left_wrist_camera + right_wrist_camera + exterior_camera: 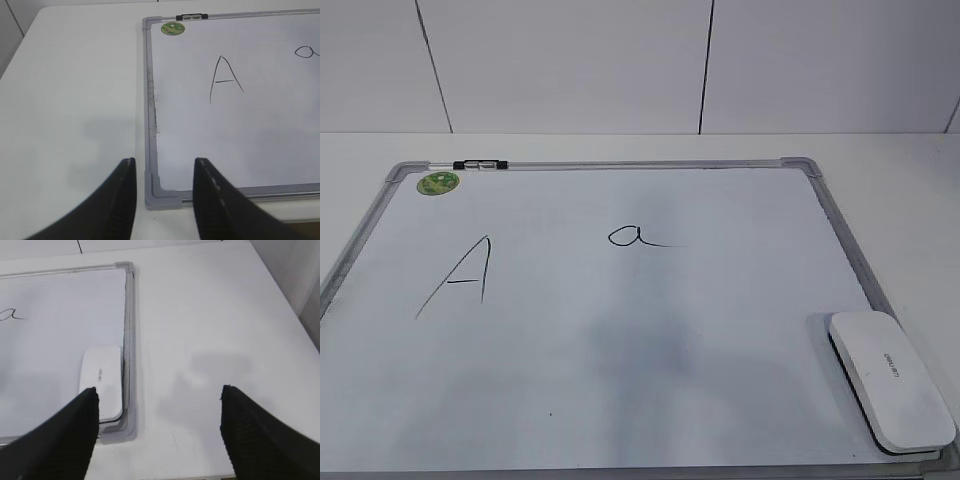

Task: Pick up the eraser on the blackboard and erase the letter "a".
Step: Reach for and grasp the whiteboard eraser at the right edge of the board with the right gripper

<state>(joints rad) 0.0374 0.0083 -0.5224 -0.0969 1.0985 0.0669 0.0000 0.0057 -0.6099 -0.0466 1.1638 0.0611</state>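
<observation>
White surface [900,180] is carrying the blackboard [810,168]; white oblong eraser [890,380] is lying at its corner. Left claw [164,165] and right claw [157,392] are hanging open, empty.

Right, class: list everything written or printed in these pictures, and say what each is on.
"A": large black capital on the board.
"a": small cursive letter on the board.
Grey lettering on the eraser: too small to read.
Green sticker: print too blurred to read.

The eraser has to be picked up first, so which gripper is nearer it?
Right. The right gripper hangs just beside the eraser; the left gripper is over the board's opposite near corner.
</observation>
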